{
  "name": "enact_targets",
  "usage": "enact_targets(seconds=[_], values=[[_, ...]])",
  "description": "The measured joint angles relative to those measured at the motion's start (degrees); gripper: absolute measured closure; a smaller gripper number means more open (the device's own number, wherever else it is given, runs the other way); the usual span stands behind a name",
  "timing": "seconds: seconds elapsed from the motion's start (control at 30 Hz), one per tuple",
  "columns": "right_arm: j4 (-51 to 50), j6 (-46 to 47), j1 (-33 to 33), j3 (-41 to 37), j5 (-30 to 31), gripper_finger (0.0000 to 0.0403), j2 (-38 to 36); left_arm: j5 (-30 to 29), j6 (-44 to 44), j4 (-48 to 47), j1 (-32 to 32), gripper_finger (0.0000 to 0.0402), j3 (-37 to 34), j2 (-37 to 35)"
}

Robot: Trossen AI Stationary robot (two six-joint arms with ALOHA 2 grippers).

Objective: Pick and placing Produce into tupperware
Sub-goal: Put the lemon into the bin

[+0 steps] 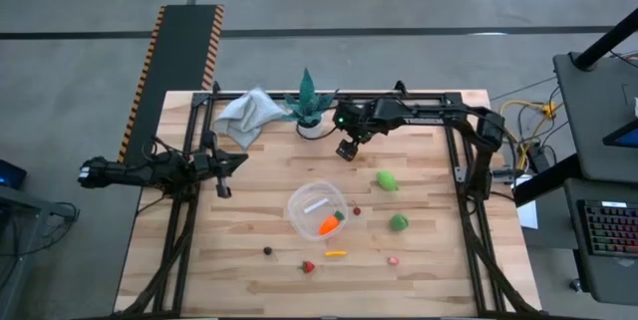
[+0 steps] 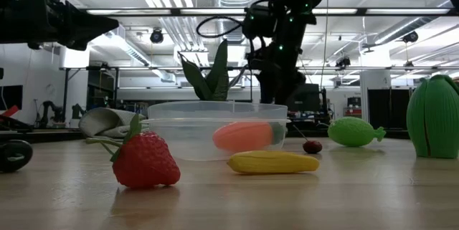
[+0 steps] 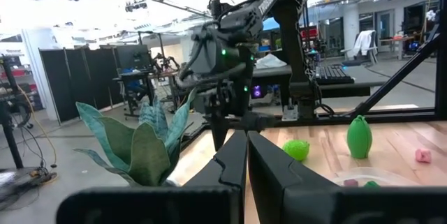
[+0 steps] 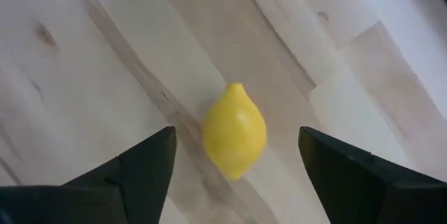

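**Yellow lemon lined up between spread jaws**

Yellow lemon (image 4: 235, 130) is seen lying on the wooden table (image 1: 439, 260), centred between the spread jaws of the right gripper (image 1: 347, 149), untouched by either finger. The reach step is judged in hand; a straight descent and closure are called for next. The tupperware (image 1: 317, 210), already holding the carrot (image 1: 329, 225), sits well off from these jaws. The left gripper (image 1: 221, 168) is parked aside, clenched on nothing.

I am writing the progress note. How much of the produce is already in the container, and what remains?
Done: the carrot lies inside the tupperware. In hand: the right gripper is open, with the lemon on the table between its fingers, not yet gripped. The left gripper waits shut at the table's left. Left: green pieces, strawberry, corn, cherry.
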Motion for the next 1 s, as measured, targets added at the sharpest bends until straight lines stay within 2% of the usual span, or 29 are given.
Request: enact_targets(seconds=[0.67, 1.0], values=[[1.16, -2.32, -0.62, -0.12, 0.09, 0.0112, 8.63, 0.0, -0.14, -0.04, 0.0, 0.0402, -0.02, 0.0], [2.67, -3.2, -2.09, -0.21, 0.09, 0.0128, 8.24, 0.0, -0.11, -0.15, 0.0, 0.0402, -0.02, 0.04]])
